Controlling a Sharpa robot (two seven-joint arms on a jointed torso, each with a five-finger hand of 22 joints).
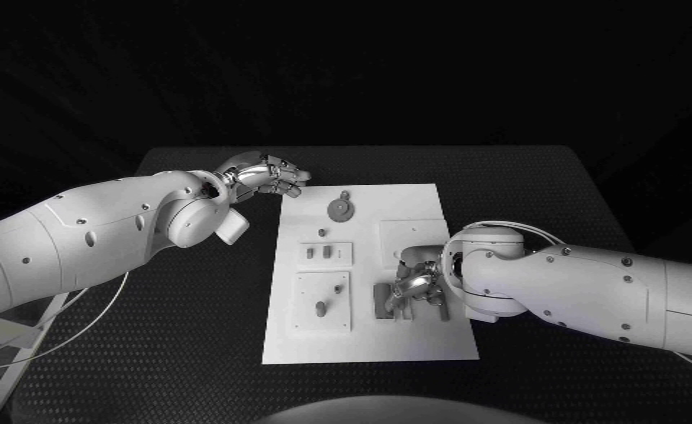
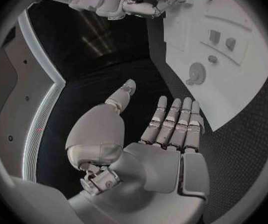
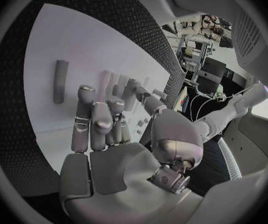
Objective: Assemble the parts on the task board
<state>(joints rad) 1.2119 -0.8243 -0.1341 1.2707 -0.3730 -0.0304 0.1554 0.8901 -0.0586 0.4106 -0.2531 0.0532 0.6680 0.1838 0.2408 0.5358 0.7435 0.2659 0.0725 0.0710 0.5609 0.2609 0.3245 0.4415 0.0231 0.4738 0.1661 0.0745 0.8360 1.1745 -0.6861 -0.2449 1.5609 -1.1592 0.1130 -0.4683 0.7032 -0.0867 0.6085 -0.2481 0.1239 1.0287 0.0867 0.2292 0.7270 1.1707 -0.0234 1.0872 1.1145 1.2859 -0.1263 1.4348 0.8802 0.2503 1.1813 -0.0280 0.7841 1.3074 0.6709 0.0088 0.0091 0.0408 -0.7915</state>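
Observation:
The white task board (image 1: 368,344) lies in the middle of the black table. A round grey part (image 1: 340,208) sits near its far edge, small parts (image 1: 326,253) stand on a raised square, and pegs (image 1: 329,302) stand on a second square nearer me. My left hand (image 1: 264,176) hovers over the table by the board's far left corner; in the left wrist view this hand (image 2: 165,129) has straight fingers and an empty palm. My right hand (image 1: 415,284) is curled down over grey parts (image 1: 389,301) on the board's right side. Its fingers (image 3: 99,119) hide whether anything is gripped.
A grey bar (image 3: 61,81) lies flat on the board beyond the right hand's fingertips. Black matting (image 1: 202,324) surrounds the board on all sides, with the table's edges at the far left and far right.

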